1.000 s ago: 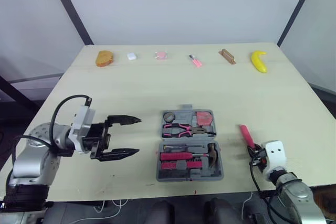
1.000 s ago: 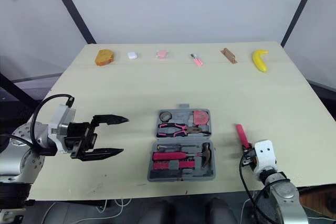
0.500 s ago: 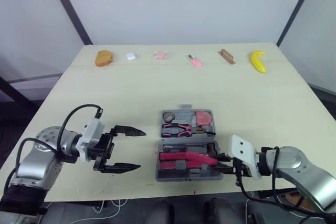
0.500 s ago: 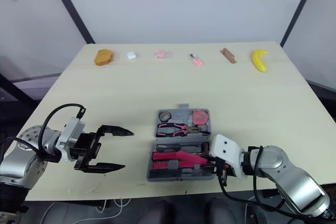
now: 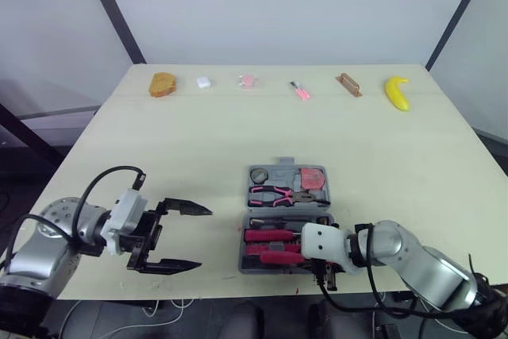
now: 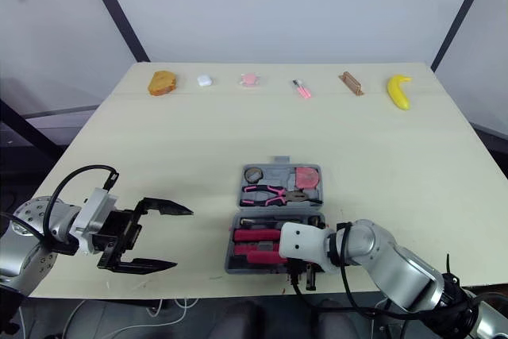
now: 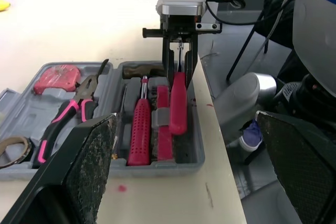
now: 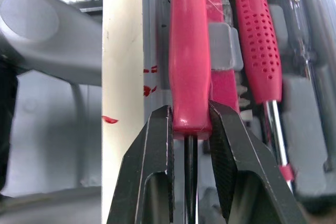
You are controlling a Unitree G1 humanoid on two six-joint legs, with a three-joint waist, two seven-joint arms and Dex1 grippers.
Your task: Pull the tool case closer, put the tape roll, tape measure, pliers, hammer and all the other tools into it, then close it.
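The step in hand, as I judge it, is seating one of the last loose tools in the case, so closing comes soon. Next the tool has to drop flat into its slot, the fingers have to let go and back out clear of the rim, and then the far half can fold over.

Close to the front edge of the tabletop, the right gripper pinches a smooth red-handled screwdriver at the handle end where the dark shaft begins. Its fingers are narrowed onto the handle, which lies along the front wall of the case's near tray, beside the red dotted-grip hammer.

Towards the front left corner, the left gripper hangs above the wood with its fingers spread wide, holding nothing and well apart from the case.

The open grey plastic tool case sits near the front edge, about midway along it. Its far half holds the pink-and-black-handled pliers, a small metal-grey tape roll and a pink tape measure.

Along the far edge stands a row of small oddments, among them a yellow banana, none of which looks like a tool.
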